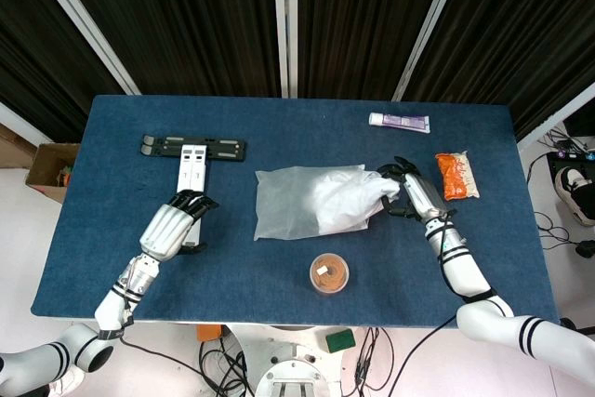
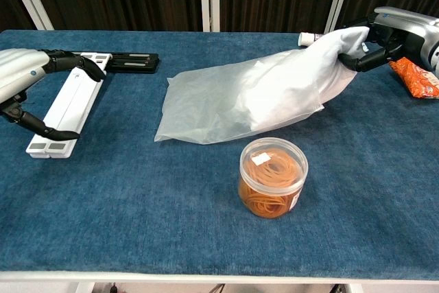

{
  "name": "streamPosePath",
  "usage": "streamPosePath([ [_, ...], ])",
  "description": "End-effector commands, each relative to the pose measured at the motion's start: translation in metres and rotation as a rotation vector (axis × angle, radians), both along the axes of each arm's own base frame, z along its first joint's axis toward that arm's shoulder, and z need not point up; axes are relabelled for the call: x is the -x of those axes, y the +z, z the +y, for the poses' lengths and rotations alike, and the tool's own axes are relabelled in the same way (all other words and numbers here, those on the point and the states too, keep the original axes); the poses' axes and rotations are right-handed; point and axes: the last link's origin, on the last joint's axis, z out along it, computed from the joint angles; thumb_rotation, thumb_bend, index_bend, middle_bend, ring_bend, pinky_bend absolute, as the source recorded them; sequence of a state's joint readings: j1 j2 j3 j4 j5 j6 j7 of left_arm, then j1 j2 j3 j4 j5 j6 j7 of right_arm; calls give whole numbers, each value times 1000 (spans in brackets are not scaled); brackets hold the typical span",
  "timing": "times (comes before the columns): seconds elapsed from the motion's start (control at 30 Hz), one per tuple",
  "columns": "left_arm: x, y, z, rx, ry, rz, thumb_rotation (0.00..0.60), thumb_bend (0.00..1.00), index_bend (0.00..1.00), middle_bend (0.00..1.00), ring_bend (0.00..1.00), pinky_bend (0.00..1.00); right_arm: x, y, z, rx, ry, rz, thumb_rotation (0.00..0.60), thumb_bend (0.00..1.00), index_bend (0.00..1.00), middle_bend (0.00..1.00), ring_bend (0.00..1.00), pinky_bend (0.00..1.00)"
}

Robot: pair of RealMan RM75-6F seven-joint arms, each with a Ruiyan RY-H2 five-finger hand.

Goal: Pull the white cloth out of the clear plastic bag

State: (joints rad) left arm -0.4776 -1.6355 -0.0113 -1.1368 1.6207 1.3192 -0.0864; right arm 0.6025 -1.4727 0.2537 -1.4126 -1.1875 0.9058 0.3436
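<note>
The right hand (image 2: 374, 46) pinches the white cloth (image 2: 329, 56) at the mouth of the clear plastic bag (image 2: 226, 101) (soft, light, likely slippery); the left hand (image 2: 31, 90) hovers spread, holding nothing.

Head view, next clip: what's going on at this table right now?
The right hand grips the white cloth where it sticks out of the clear plastic bag's open end; most of the cloth is not yet out. The bag lies mid-table, raised toward that hand in the chest view. The left hand hovers open over a white and black folding stand, holding nothing. A tub of rubber bands, an orange packet and a tube sit untouched.
</note>
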Motion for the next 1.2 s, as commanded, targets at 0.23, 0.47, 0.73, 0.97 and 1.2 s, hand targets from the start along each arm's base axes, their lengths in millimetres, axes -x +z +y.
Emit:
streamPosePath([
  [0.23,-15,-30,-2,76,-62,-4,600,37,370,263,176,189,-8,-2,-3,-11,-6,-24,600,689,714,264,0,0],
  [0.47,-38,-64,5,94,-122,-20,600,37,391,266,176,189,-14,-9,-5,-19,-9,-23,600,687,714,264,0,0],
  [0.73,-47,-83,21,42,-93,-22,600,36,383,266,176,189,-16,-10,-7,-19,-9,-19,600,687,714,263,0,0],
  [0.97,-43,-85,30,-4,-75,7,600,56,396,266,176,189,-17,-12,-6,-27,-9,-20,600,686,714,263,0,0],
  [1.2,-42,-91,36,-9,-52,19,600,118,424,266,176,189,-16,-14,-7,-34,-10,-21,600,687,714,263,0,0],
])
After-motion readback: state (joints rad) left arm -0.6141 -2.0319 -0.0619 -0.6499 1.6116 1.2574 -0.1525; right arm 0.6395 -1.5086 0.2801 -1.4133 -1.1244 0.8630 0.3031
